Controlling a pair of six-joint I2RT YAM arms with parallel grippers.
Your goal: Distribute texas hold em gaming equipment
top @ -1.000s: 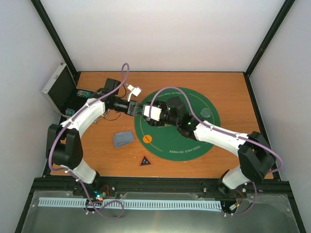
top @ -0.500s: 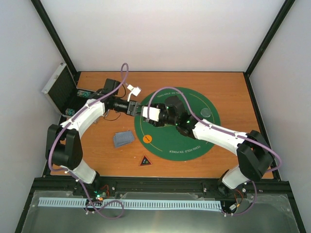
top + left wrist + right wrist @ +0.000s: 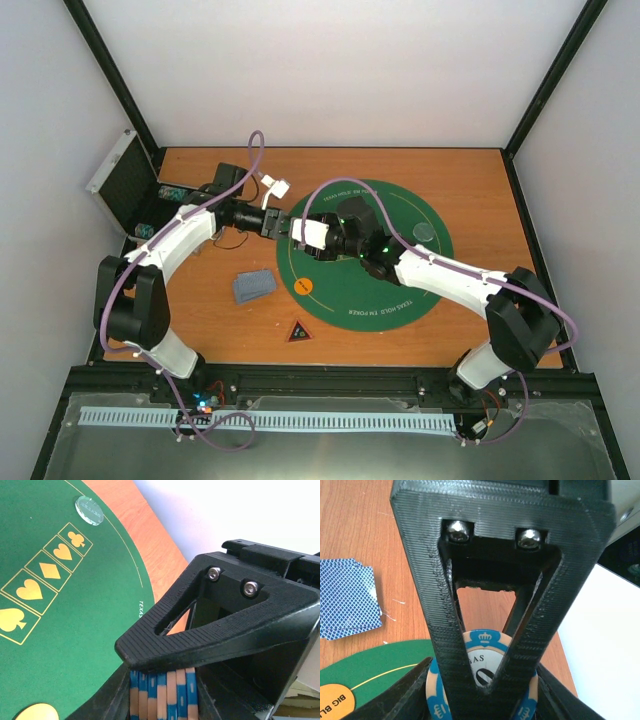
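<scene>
A stack of blue-and-tan chips [image 3: 162,695] stands on edge between the jaws of my left gripper [image 3: 162,702], which presses on its two end faces. My right gripper [image 3: 482,700] is shut across the rim of the same stack; an end chip [image 3: 485,650] shows behind the left gripper's ribbed finger [image 3: 445,645]. In the top view the left gripper [image 3: 283,226] and the right gripper [image 3: 300,232] meet over the left edge of the green mat [image 3: 380,290]. A pile of blue-backed cards [image 3: 254,285] lies on the wood. An orange chip [image 3: 302,286], clear disc [image 3: 425,232] and dark triangle [image 3: 298,331] lie apart.
The silver case [image 3: 120,180] stands open at the table's far left corner with chips inside. A purple cable [image 3: 258,150] and white tag [image 3: 275,186] hang over the left arm. Black frame posts mark the table's corners.
My right gripper has closed its jaws onto the chip stack held by the left gripper. The left gripper has held still.
</scene>
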